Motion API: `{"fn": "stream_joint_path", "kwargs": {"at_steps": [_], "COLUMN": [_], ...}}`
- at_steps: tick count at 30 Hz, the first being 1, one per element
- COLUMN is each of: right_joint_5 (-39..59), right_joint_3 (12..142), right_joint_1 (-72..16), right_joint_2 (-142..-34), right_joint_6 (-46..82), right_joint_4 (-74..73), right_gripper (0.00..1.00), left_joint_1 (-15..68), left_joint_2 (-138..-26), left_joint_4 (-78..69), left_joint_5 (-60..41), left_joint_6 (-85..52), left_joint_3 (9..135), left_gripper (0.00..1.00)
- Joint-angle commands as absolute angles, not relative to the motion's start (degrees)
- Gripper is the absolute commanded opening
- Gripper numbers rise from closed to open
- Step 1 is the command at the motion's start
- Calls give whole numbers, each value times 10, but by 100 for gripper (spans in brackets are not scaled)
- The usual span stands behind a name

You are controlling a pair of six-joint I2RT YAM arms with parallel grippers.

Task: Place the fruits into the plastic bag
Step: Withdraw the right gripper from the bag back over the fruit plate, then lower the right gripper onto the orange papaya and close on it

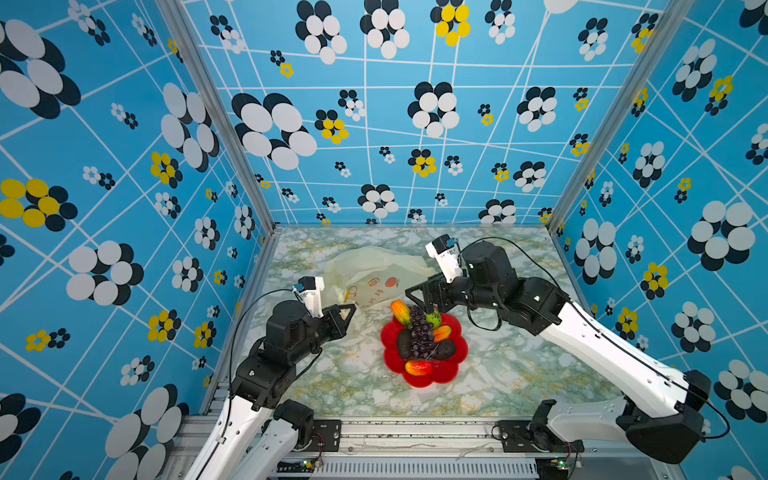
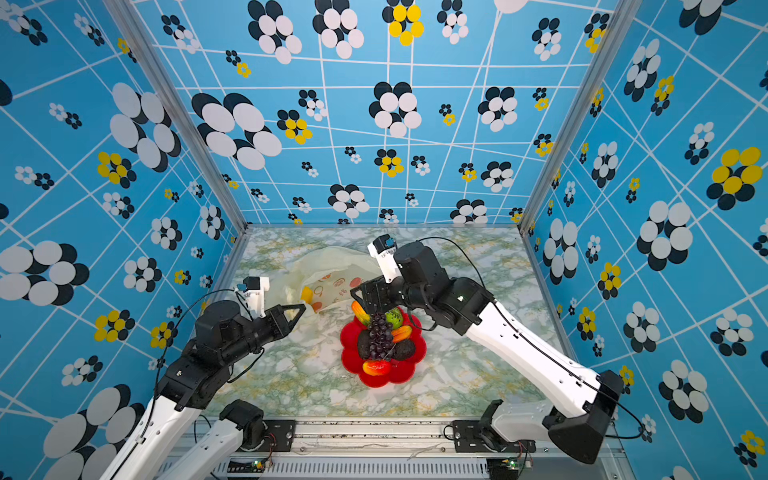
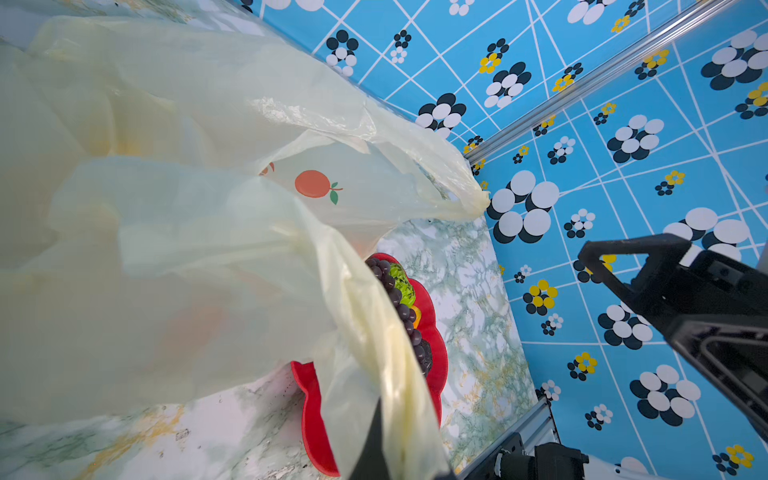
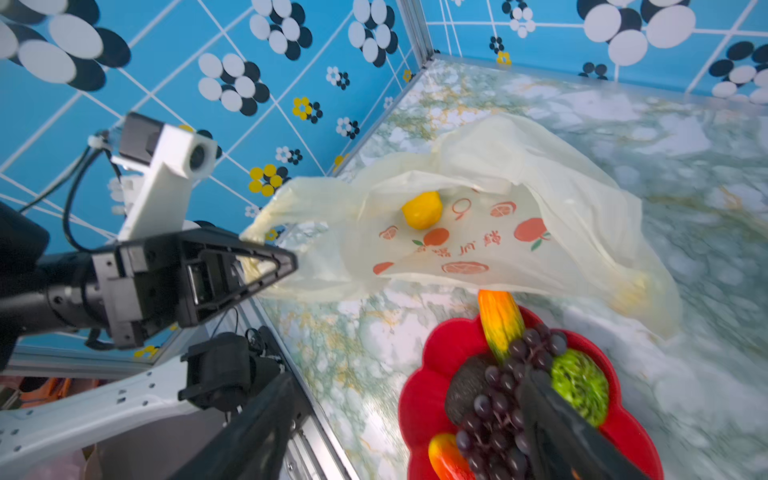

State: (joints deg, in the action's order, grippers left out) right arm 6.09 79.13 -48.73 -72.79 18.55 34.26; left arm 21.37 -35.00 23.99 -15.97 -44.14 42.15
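Now | left pincer [image 1: 350, 310]: clamped on plastic bag [image 1: 374, 266] handle | right pincer [image 1: 428, 309]: wide, one finger [image 4: 557, 424] over grape bunch [image 1: 422, 334]

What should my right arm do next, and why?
Probably lower the right gripper and close on the grape bunch: its jaws stand open by the bunch's far end on the red plate, while the left gripper, shut on the plastic bag handle, holds the mouth open. One yellow fruit already lies inside.
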Motion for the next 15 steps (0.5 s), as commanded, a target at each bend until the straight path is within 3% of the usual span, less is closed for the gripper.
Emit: {"fn": "stream_joint_path", "kwargs": {"at_steps": [1,5,15], "right_joint_5": [31,14,6], "right_joint_3": [740,725,806], "right_joint_1": [-490,-490,-490], "right_joint_2": [-709,-727,-876], "right_joint_6": [149,124,61], "right_joint_4": [399,399,393], "right_gripper": [88,99,99], "left_joint_1": [217,217,216], "left_joint_2": [-347,-352,-333], "left_joint_4": [222,219,228], "left_joint_5": [-145,-144,-146], "left_joint_6": [-449,-449,-460], "left_joint_3": [411,416,415], "left_gripper": [0,0,0]}}
